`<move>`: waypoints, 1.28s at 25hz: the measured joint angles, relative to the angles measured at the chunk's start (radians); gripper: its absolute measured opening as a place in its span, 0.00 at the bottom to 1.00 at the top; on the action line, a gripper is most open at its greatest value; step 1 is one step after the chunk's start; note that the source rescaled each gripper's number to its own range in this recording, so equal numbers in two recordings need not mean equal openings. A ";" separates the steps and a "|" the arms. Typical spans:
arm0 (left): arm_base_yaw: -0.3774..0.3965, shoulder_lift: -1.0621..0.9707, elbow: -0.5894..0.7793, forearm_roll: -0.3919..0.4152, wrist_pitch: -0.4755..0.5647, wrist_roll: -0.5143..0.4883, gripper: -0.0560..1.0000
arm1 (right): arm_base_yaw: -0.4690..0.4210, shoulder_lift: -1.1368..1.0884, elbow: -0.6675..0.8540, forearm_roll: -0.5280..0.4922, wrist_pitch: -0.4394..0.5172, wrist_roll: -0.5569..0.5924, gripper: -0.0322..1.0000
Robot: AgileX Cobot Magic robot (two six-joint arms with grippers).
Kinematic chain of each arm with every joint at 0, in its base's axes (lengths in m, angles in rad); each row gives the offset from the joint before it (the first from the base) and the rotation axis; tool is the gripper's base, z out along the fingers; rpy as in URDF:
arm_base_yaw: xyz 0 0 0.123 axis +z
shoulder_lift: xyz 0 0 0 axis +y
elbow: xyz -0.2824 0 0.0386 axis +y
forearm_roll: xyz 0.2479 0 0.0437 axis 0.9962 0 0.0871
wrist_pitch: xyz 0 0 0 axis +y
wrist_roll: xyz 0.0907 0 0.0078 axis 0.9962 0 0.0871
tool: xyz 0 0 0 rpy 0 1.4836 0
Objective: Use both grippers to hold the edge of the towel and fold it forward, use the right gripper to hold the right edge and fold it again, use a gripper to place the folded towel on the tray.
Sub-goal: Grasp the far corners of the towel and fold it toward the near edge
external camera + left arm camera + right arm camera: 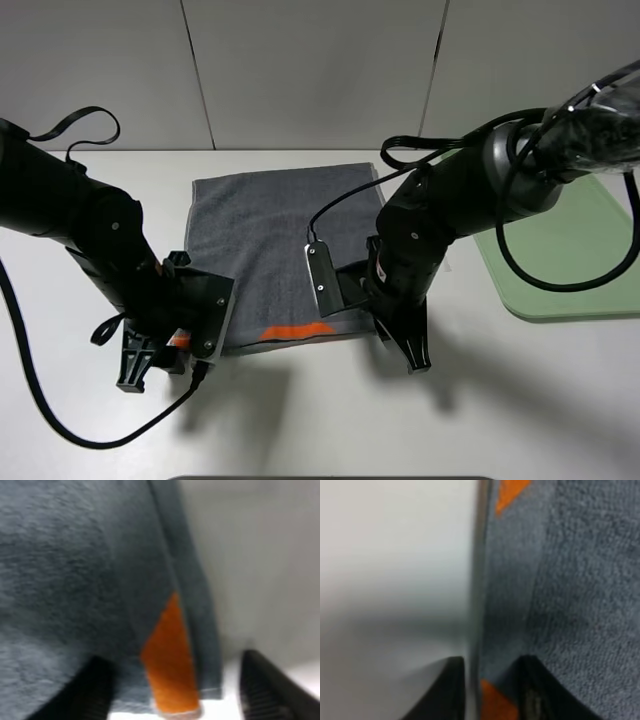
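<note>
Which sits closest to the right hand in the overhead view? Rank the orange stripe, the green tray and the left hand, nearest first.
From the right hand:
1. Orange stripe, just left of it on the near edge of the towel.
2. Green tray, to its right and farther back.
3. Left hand, at the towel's opposite corner.

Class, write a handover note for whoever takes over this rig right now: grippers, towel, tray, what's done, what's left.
Left gripper: open, astride the towel's near left corner.
Right gripper: fingers close around the near edge; grip unclear.
Towel spread on the table, tray to its right.
Done: no fold yet.
Left: both folds, then towel onto tray.
</note>
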 joint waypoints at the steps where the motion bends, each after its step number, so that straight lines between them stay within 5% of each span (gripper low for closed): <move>1: 0.000 0.000 0.000 0.000 -0.004 0.000 0.45 | 0.000 0.000 0.000 0.000 -0.007 0.000 0.26; 9: 0.000 0.000 -0.004 -0.003 -0.017 0.003 0.06 | -0.001 0.002 0.000 -0.007 -0.032 0.002 0.04; 25: 0.000 0.000 -0.004 -0.006 0.009 0.003 0.06 | -0.001 0.003 0.000 -0.012 -0.031 0.035 0.04; 32: 0.000 -0.002 -0.006 -0.008 0.049 0.002 0.06 | 0.000 0.005 -0.034 -0.011 0.040 0.112 0.04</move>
